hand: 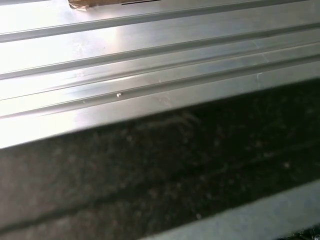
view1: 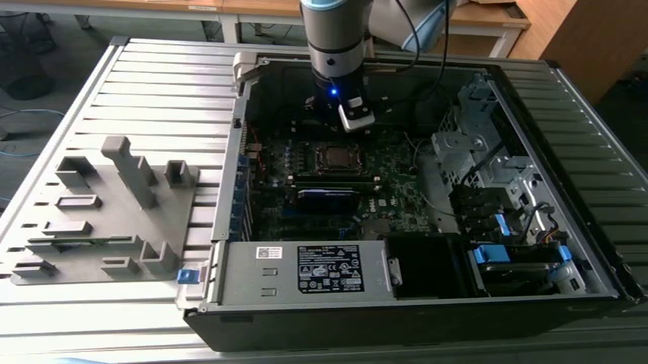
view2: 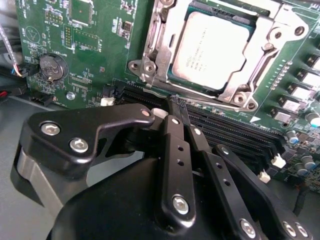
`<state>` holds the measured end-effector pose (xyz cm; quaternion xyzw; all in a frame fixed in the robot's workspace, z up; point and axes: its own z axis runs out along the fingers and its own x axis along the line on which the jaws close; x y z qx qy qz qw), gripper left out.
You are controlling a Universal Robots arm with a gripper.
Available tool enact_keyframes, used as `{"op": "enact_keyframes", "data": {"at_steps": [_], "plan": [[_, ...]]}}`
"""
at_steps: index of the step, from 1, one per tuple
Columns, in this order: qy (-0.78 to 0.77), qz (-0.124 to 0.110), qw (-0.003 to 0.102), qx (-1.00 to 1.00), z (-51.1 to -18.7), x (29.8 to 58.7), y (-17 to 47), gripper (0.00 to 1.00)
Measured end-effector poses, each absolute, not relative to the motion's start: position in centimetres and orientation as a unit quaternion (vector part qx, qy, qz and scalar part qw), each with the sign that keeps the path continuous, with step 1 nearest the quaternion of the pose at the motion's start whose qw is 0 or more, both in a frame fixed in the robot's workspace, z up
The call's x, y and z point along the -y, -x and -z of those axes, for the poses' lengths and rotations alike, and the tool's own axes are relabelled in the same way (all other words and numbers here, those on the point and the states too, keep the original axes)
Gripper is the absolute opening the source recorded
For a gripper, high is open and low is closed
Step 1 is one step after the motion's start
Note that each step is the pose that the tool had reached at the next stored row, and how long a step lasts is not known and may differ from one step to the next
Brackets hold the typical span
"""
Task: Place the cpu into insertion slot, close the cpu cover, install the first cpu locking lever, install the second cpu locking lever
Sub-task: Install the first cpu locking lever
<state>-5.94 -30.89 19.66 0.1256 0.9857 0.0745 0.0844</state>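
Over on the exterior view's left, a grey slotted fixture block (view1: 102, 216) sits on the ribbed metal desk (view1: 152, 83), well apart from the action. Next to it is the open computer case (view1: 405, 322), with the green motherboard (view1: 390, 171) lying flat inside. The arm comes straight down into the case.

In the second wrist view the gripper (view2: 177, 105) is pinched fully together with nothing between its fingers. The tips are over the long black memory slots (view2: 235, 130), right at the socket's edge; can't tell if they're touching. The cpu (view2: 212, 45) is sitting in the insertion slot (view2: 190, 84), and the cpu cover (view2: 155, 45) is down around it. Along the near edge of the case is the power supply (view1: 303, 269), with the drive bays (view1: 476, 144) to its right.
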Motion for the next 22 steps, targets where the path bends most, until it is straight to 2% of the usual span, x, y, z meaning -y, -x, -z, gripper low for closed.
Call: {"op": "enact_keyframes", "data": {"at_steps": [22], "plan": [[-0.123, -0.075, 0.085, -0.986, -19.9, 31.31, 5.95, 0.11]]}}
